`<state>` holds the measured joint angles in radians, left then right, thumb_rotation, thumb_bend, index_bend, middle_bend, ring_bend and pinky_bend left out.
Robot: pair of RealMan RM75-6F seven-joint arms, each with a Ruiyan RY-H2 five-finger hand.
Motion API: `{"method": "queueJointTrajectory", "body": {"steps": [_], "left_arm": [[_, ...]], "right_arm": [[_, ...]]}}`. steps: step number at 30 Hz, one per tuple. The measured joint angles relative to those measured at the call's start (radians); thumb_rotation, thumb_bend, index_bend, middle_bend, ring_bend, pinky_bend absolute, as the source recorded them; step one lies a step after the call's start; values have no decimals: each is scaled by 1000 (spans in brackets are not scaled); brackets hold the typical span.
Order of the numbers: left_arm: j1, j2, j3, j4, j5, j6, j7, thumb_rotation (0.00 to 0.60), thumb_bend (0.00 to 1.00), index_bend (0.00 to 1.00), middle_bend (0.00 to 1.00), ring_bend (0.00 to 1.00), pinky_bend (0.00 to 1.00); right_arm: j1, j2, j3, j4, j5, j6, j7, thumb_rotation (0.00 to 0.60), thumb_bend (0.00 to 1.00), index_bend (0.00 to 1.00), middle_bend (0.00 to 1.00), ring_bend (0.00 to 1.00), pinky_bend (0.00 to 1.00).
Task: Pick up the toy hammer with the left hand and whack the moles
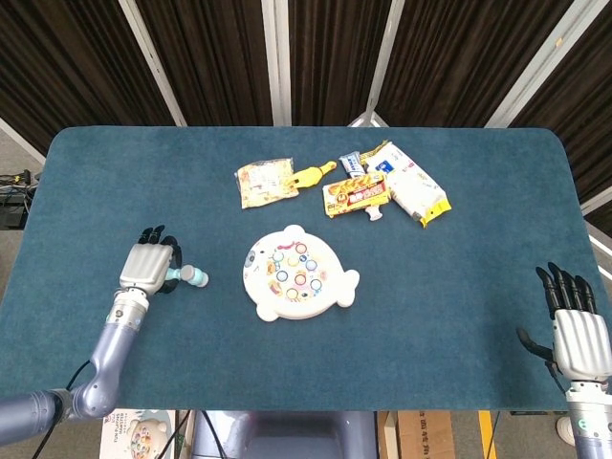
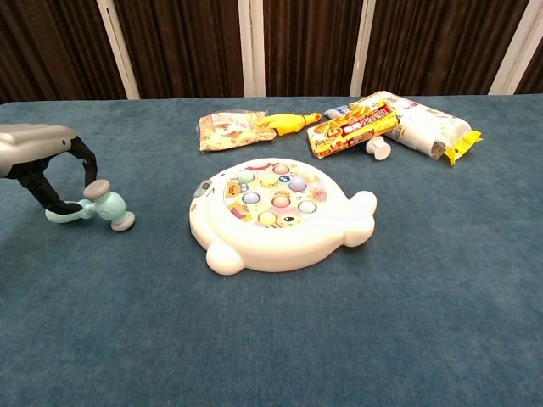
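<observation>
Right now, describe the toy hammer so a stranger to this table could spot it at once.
Start at the white whale-shaped mole game in the middle of the blue table. Look toward the robot's left side, where the left hand arches over a small object lying on the cloth. That is the toy hammer: mint-green handle, grey-capped head, the only thing besides the mole game lying apart from the snack packets at the far edge.

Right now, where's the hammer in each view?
Head view: hammer left of centre, handle under the left hand.
Chest view: hammer far left, fingers arched over its handle.
Shared landmark: the mole board, just right of the hammer in both.
</observation>
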<state>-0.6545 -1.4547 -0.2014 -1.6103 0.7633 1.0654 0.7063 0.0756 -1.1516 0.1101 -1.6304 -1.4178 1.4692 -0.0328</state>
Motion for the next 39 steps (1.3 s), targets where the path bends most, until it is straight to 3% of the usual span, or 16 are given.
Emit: {"method": "queueJointTrajectory", "body": {"steps": [39], "left_arm": [[-50, -47, 37, 28, -65, 15, -7, 600, 527, 521, 252, 17, 65]], "right_arm": [[1, 1, -1, -6, -2, 2, 12, 600, 250, 0, 0, 0, 0]]}}
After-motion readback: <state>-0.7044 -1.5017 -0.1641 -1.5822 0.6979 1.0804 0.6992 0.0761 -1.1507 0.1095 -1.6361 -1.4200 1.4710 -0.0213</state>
